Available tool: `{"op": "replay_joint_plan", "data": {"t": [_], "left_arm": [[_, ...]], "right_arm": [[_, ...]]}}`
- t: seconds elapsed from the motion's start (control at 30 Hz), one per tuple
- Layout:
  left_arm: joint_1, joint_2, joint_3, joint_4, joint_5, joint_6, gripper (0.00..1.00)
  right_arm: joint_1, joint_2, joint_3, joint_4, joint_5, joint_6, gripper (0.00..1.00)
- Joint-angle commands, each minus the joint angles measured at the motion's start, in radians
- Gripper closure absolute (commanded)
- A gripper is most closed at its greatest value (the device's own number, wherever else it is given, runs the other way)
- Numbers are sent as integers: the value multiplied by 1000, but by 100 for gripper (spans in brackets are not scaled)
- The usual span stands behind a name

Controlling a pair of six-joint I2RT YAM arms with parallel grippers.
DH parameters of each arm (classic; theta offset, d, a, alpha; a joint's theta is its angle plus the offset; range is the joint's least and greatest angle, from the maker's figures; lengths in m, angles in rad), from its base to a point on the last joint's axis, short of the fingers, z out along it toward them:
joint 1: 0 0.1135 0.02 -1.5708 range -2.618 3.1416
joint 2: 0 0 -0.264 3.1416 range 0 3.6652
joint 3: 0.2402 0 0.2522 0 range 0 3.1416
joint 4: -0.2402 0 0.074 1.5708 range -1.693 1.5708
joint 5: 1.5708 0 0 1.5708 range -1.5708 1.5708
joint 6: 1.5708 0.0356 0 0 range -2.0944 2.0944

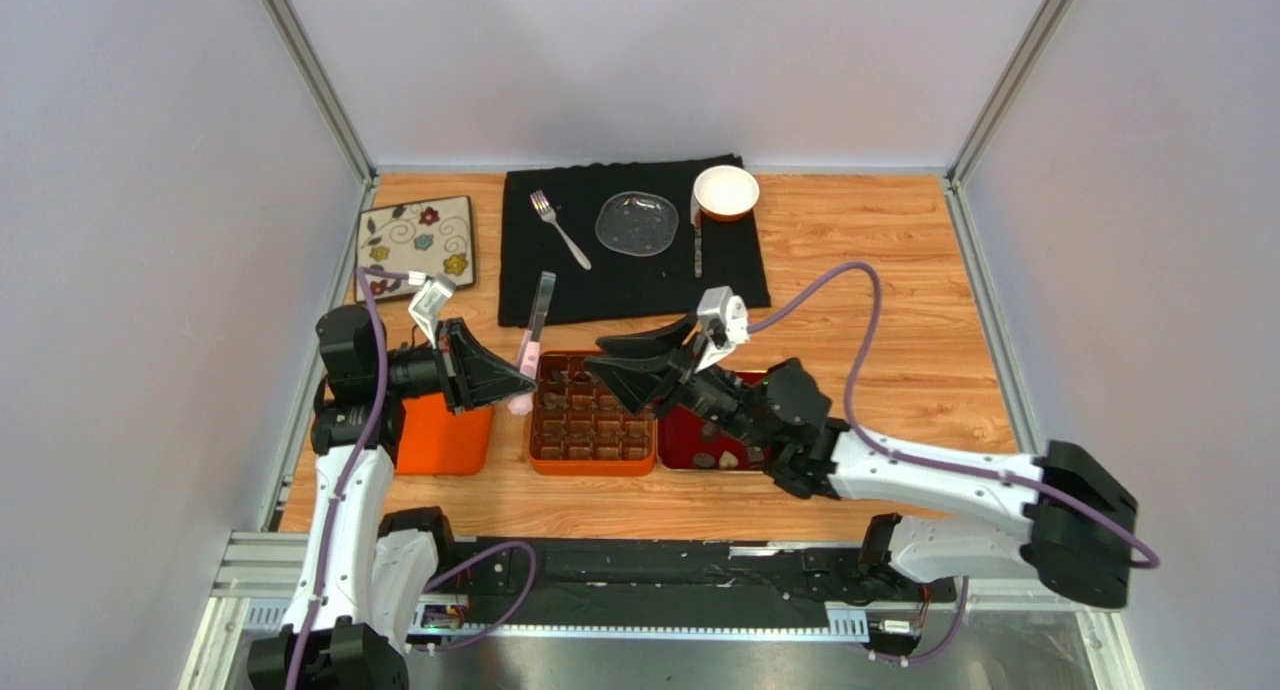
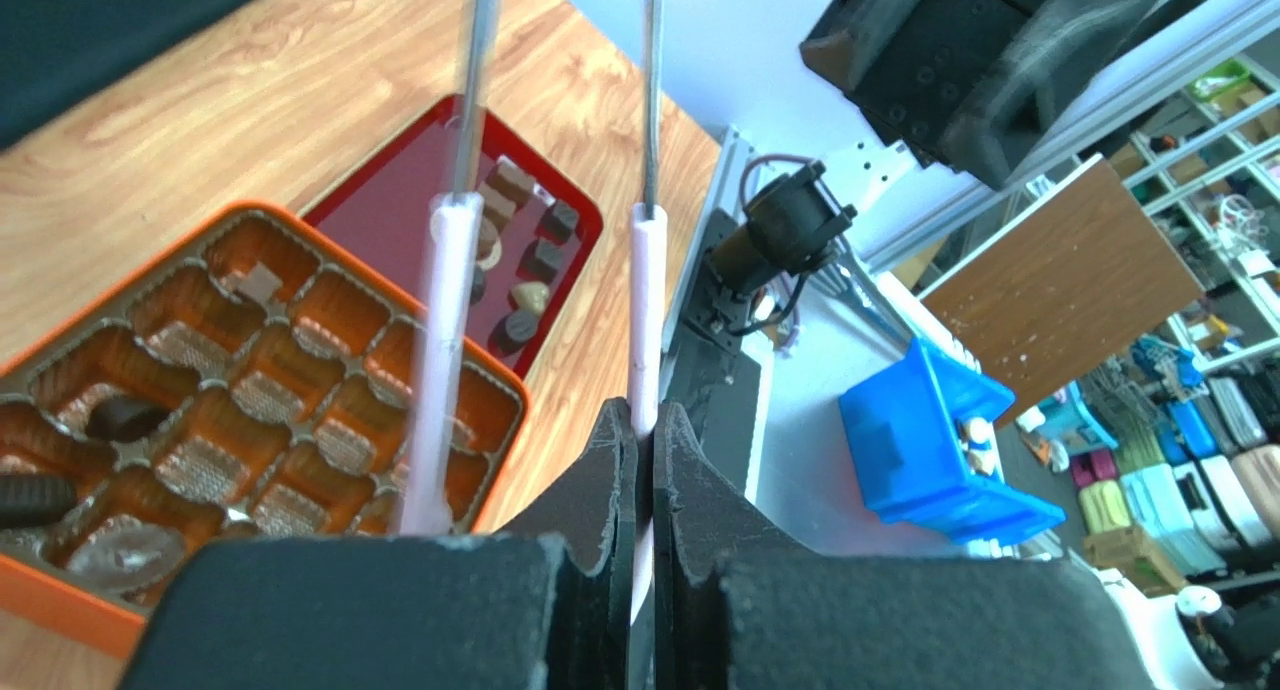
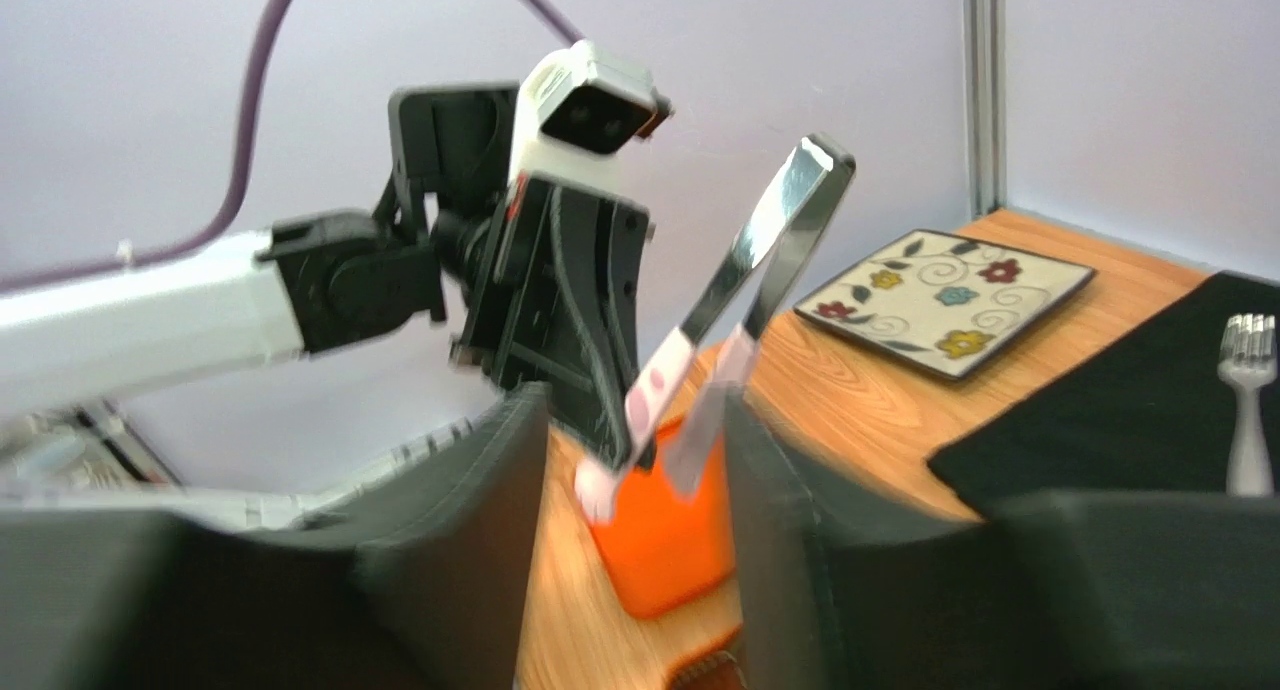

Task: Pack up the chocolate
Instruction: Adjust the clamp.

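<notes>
Several small dark chocolates (image 2: 519, 293) lie in a red tray (image 2: 394, 198), which also shows in the top view (image 1: 679, 447). The orange box (image 1: 591, 464) with grid compartments sits left of it; a few chocolates (image 2: 128, 416) lie in its cells. My left gripper (image 2: 646, 420) is shut on one arm of metal tongs (image 2: 651, 105) with pink tips, held over the box's left edge (image 1: 537, 318). My right gripper (image 1: 601, 368) is open and empty above the box, facing the left gripper; in the right wrist view the tongs (image 3: 751, 270) stand just beyond its fingers (image 3: 504, 480).
An orange lid (image 1: 443, 435) lies left of the box. At the back are a floral plate (image 1: 416, 243) and a black cloth (image 1: 646, 278) with a fork (image 1: 559, 228), a glass dish (image 1: 637, 222), a knife (image 1: 697, 240) and a white bowl (image 1: 726, 192).
</notes>
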Motion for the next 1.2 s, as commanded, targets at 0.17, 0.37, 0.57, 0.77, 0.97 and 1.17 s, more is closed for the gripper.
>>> {"op": "replay_joint_plan", "data": {"t": [0.17,0.37,0.57,0.77,0.97,1.17], "left_arm": [[-104,77,74,619,288,-360,100],[-367,276,163,876,247,-607,100],[-368,588,514,939,116,-908,100],[-473,821,1314,-775,-316,353,100],[-702,888,1320,-1117,-754,865,100],[-715,481,746,-923,-816,1095,100]], "right_arm": [[-334,-230,329,-968,-660,-181,26],[-481,-5,816,-1457,-884,-322,6],[-477,-12,784,-1447,-894,-254,0],[-477,-190,650,-1409,-858,-249,0],[-484,-222,707,-1608,-790,-350,0],[-500,-236,808,-1771,-712,-462,0]]}}
